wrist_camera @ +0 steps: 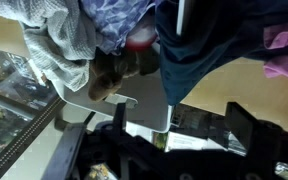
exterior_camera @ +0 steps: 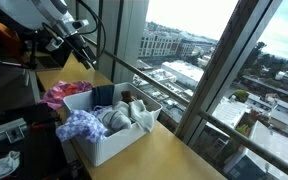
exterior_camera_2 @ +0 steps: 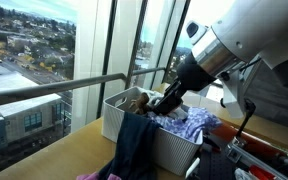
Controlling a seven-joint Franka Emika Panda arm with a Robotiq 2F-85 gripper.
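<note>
A white basket (exterior_camera: 112, 146) full of clothes stands on a wooden table by the window; it also shows in an exterior view (exterior_camera_2: 176, 152) and in the wrist view (wrist_camera: 144, 105). In it lie a navy garment (exterior_camera_2: 134, 145) draped over its rim, a purple patterned cloth (exterior_camera: 81, 125), a grey-white cloth (exterior_camera: 118, 118) and a brown item (wrist_camera: 109, 72). My gripper (wrist_camera: 179, 116) hangs open and empty beside the basket, its fingers apart and clear of the rim. It shows in both exterior views (exterior_camera: 84, 52) (exterior_camera_2: 168, 102). The navy garment (wrist_camera: 209, 45) is nearest.
A pink cloth (exterior_camera: 59, 95) lies on the table beside the basket. A metal window railing (exterior_camera: 159, 85) and a slanted beam (exterior_camera: 219, 75) run along the table's far edge. Dark equipment (exterior_camera: 4, 135) stands beside the table.
</note>
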